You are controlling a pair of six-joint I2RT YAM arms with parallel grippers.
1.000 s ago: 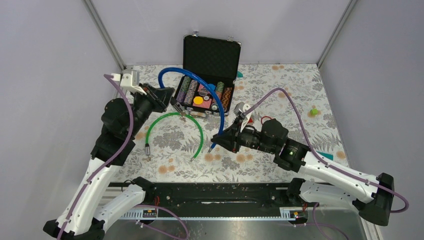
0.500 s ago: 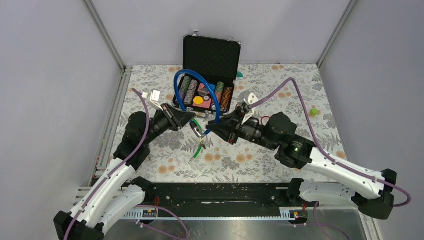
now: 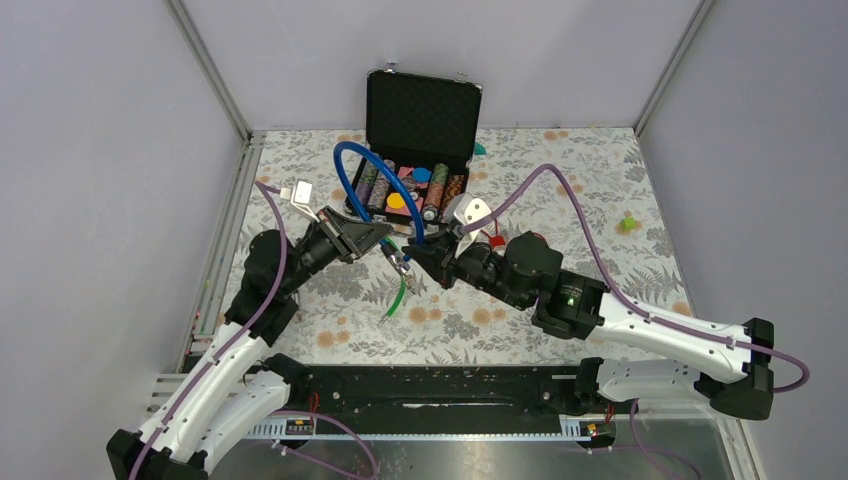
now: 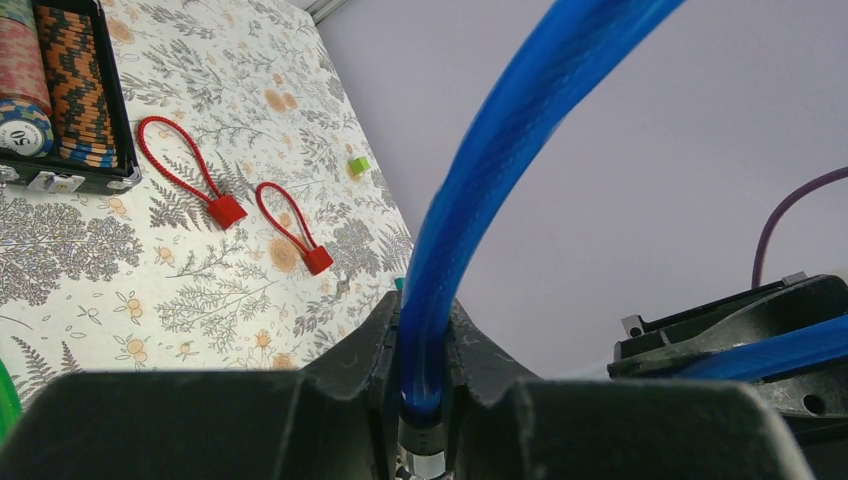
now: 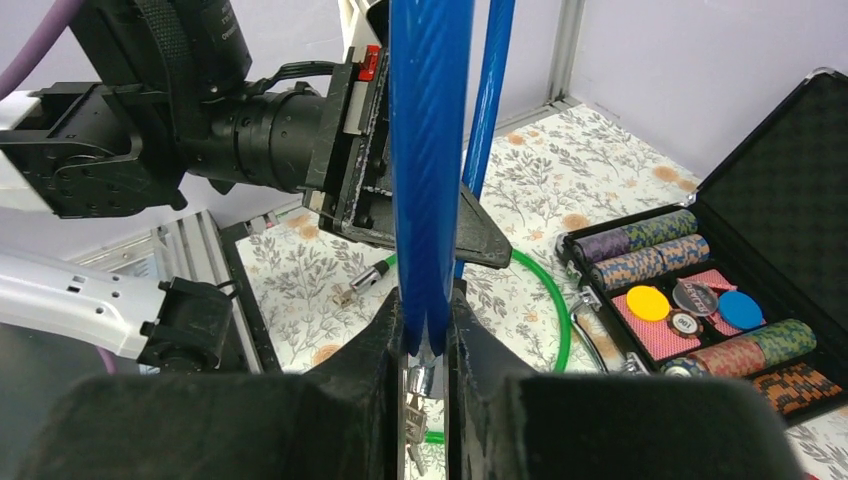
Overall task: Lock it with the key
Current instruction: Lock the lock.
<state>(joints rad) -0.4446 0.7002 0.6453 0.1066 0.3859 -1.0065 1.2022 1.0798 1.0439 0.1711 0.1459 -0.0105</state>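
Top external view showed the clearest change. Over the last second the left gripper [image 3: 386, 238] had moved a little way toward the middle of the worktop [image 3: 580, 190]. The right gripper [image 3: 420, 255] had come up to meet it, and the two stood tip to tip, just apart. Each carried one end of the blue cable lock [image 3: 345, 165], whose loop arched over the open poker chip case [image 3: 420, 100] at the middle of the far edge.

Seen from the left wrist, the fingers [image 4: 300, 420] were clamped on the cable just above its metal end. From the right wrist, the fingers [image 5: 340, 420] were likewise closed on the other end, and a metal fitting with what looked like keys [image 5: 415, 405] hung from the left gripper's end. I judged that the ends were being lined up to join. The lock was not yet closed and the key turn remained to be done. Whether the ends were truly in line could not be told.

A green cable lock [image 3: 403, 292] lay on the worktop directly under the two grippers, where a lowered end could snag it. Two red cord loops [image 4: 190, 180] lay right of the case, and a small green cube [image 3: 627, 222] sat near the right edge, both well clear. The stiff blue loop arched high over the chips [image 5: 640, 245], well clear of them.
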